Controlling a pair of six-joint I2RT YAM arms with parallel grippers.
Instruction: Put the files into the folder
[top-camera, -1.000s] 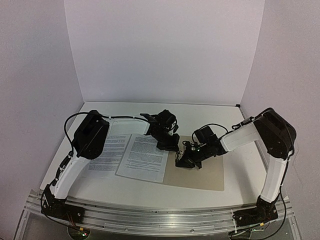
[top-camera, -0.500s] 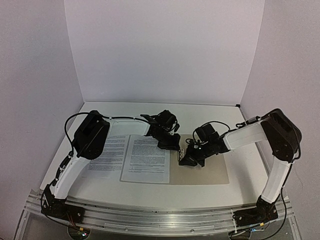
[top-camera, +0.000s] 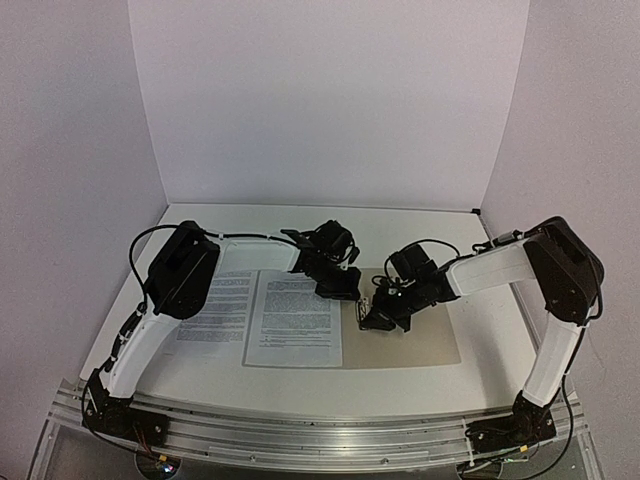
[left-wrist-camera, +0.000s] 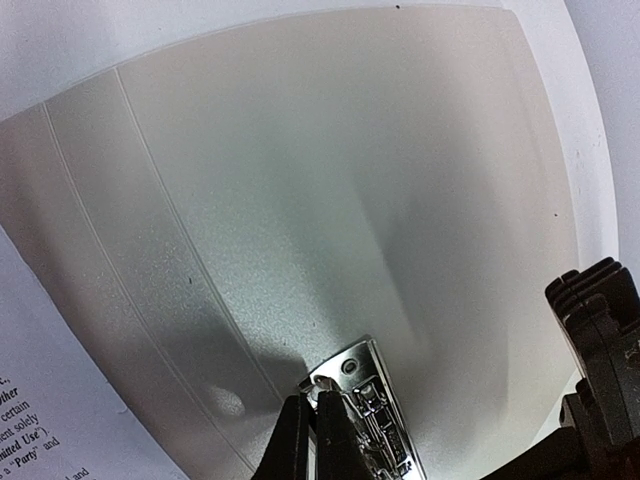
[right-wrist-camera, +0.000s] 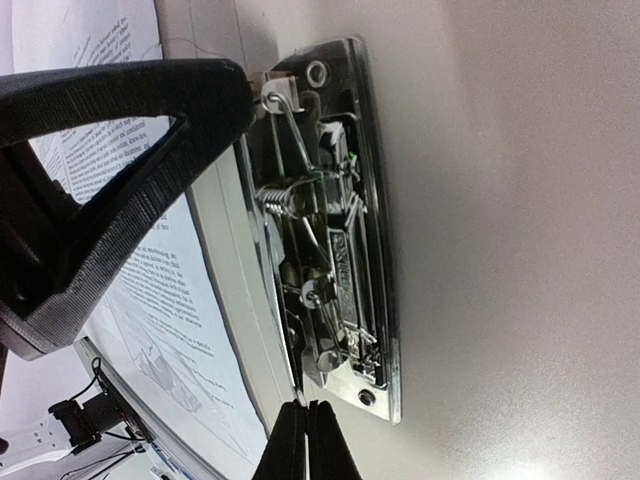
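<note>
The folder lies open and flat, beige, right of centre. Its metal clip runs along the spine and also shows in the left wrist view. One file lies with its right edge on the folder's left part, and a second file lies further left on the table. My left gripper is shut with its fingertips pinching the wire at the clip's far end. My right gripper is shut, its fingertips touching the clip's near end.
The two grippers stand close together over the clip; the left one's black finger fills the upper left of the right wrist view. White walls close in the table at the back and both sides.
The folder and the sheet on it have slid right and turned straighter. The right gripper has moved slightly up and right along the clip. The left gripper has hardly moved.
</note>
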